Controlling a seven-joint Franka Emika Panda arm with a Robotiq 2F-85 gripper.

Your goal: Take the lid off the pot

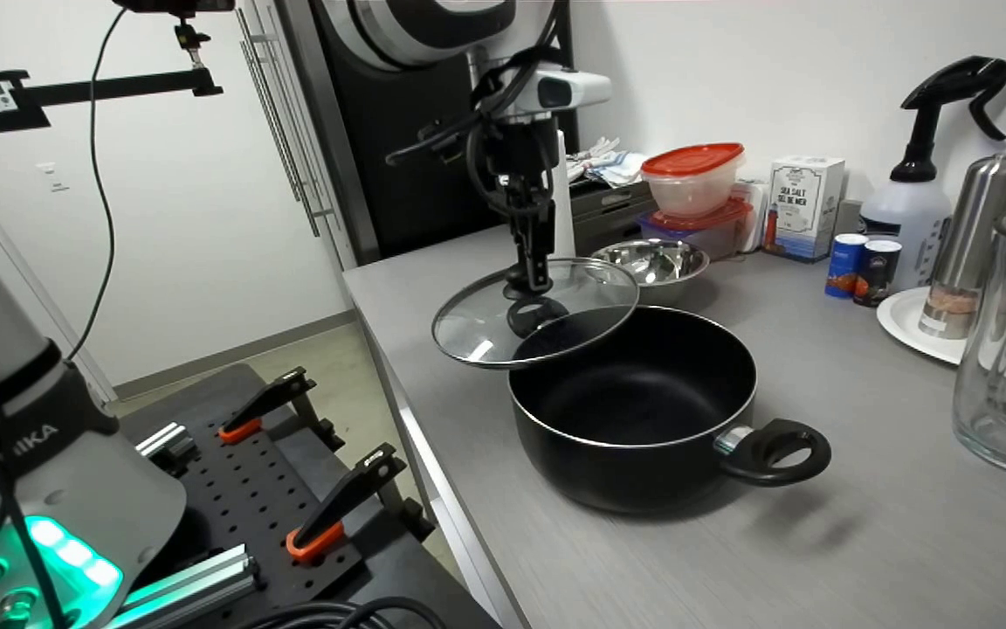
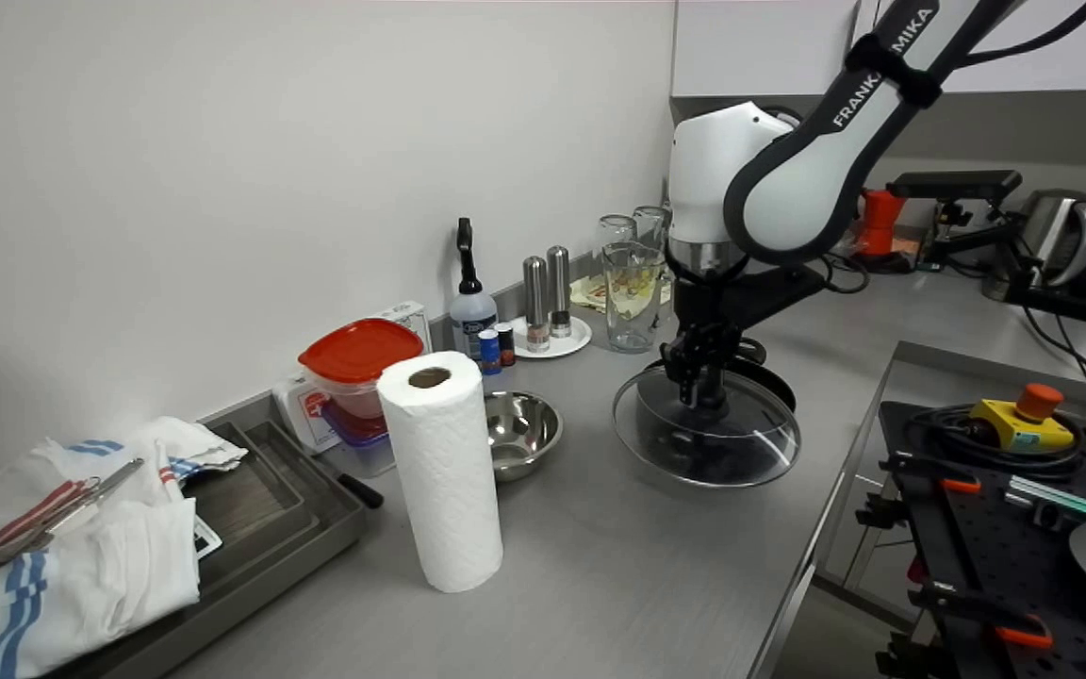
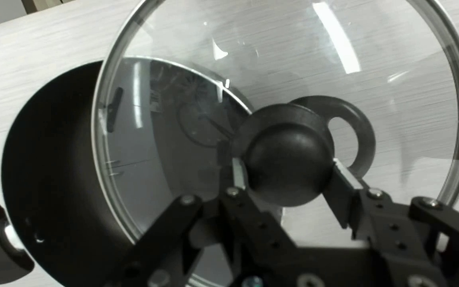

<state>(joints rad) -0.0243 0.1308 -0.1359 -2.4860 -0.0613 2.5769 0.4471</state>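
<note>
The lid [image 1: 481, 328] is clear glass with a metal rim and a black knob. My gripper [image 1: 534, 278] is shut on the knob and holds the lid in the air, slightly tilted. In the wrist view the fingers [image 3: 289, 171] press on both sides of the knob, and the lid [image 3: 293, 48] covers part of the pot's opening. The black pot [image 1: 634, 472] stands on the counter, its inside partly open to view. The lid is shifted off to one side of it, above its rim. In an exterior view the lid [image 2: 741, 453] hides most of the pot [image 2: 774, 382].
A steel bowl [image 1: 664, 262] stands near the lid, with a paper towel roll [image 2: 453, 490] and a grey tray [image 2: 317, 547] beyond. Plastic containers [image 2: 354, 363], a white plate [image 1: 905, 328] with mills and a glass pitcher [image 1: 992, 411] stand toward the wall.
</note>
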